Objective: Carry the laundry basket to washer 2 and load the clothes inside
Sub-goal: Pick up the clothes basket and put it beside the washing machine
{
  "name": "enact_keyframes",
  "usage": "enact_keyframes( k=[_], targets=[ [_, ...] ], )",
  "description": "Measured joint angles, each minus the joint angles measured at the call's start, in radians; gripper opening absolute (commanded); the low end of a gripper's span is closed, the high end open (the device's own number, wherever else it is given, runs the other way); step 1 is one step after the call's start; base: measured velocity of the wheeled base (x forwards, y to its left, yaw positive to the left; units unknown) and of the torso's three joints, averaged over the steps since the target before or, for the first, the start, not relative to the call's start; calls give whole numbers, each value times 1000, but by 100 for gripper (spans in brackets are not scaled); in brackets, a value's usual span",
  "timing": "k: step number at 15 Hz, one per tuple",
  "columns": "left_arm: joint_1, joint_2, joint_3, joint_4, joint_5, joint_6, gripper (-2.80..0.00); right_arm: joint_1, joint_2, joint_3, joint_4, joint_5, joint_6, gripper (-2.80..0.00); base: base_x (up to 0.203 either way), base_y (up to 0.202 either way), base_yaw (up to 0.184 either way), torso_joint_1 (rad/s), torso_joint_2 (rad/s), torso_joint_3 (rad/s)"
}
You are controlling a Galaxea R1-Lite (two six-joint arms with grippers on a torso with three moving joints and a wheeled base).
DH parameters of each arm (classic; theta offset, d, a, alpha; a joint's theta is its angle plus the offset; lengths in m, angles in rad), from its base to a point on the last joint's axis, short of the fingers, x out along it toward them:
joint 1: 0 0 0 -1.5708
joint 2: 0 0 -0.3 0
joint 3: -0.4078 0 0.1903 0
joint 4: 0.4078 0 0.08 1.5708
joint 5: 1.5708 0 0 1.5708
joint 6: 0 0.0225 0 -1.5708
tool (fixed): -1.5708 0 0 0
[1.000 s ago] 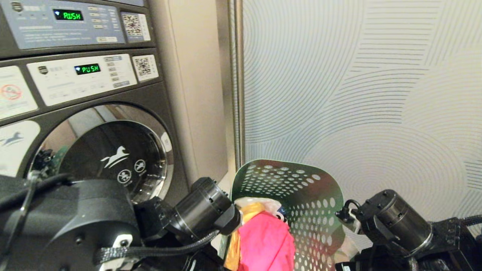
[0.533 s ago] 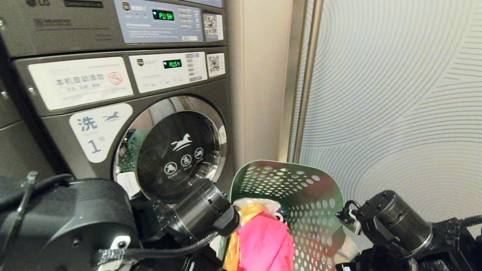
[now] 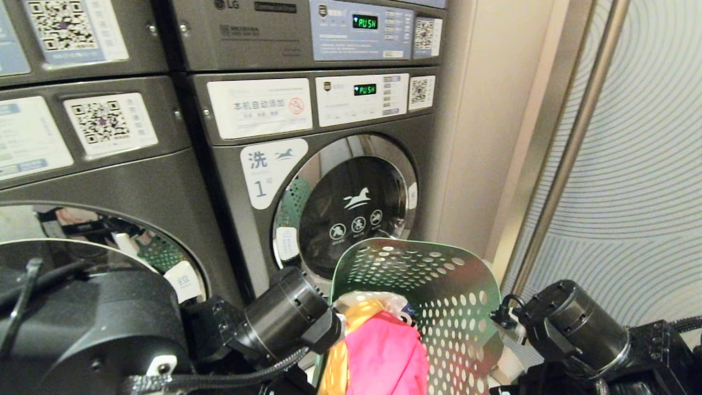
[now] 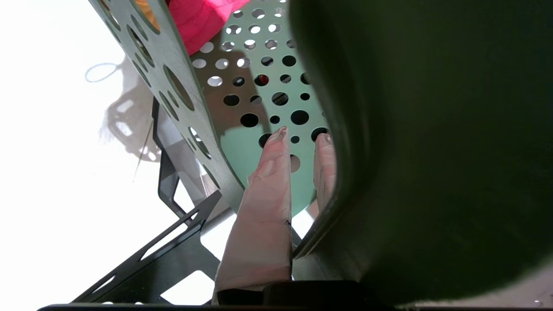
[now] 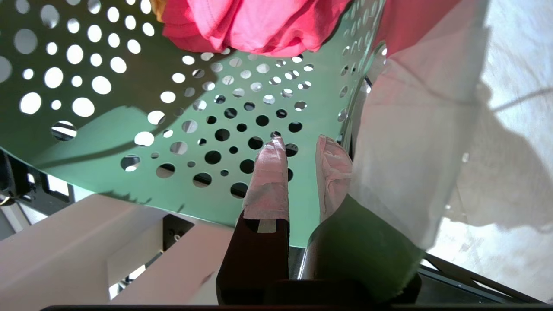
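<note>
I pinch the laundry basket (image 3: 439, 285) at its rim with my left gripper (image 4: 302, 149) and right gripper (image 5: 302, 160), the clothes (image 3: 384, 351) inside, while the bottom edge cuts off its base.

Perforated plastic basket (image 3: 439, 285), soft cloth clothes (image 3: 384, 351)

Grey washer (image 3: 329, 181) reads "LG", "PUSH", with label (image 3: 269, 170) "洗 1".
</note>
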Motion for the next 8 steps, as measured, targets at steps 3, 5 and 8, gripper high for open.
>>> enact_keyframes(
  k=[3, 5, 8],
  targets=[
    [-1, 3, 0, 1, 1, 5, -280, 8, 0, 15, 0, -3, -7, -280, -1, -4, 122, 2, 2, 2],
    [-6, 3, -3, -1, 1, 6, -280, 10, 0, 22, 0, -4, -7, -280, 0, 0, 0, 0, 0, 0],
    [-12, 3, -4, -3, 2, 6, -280, 10, -2, 24, 0, -4, -6, -280, 0, 0, 0, 0, 0, 0]
  ],
)
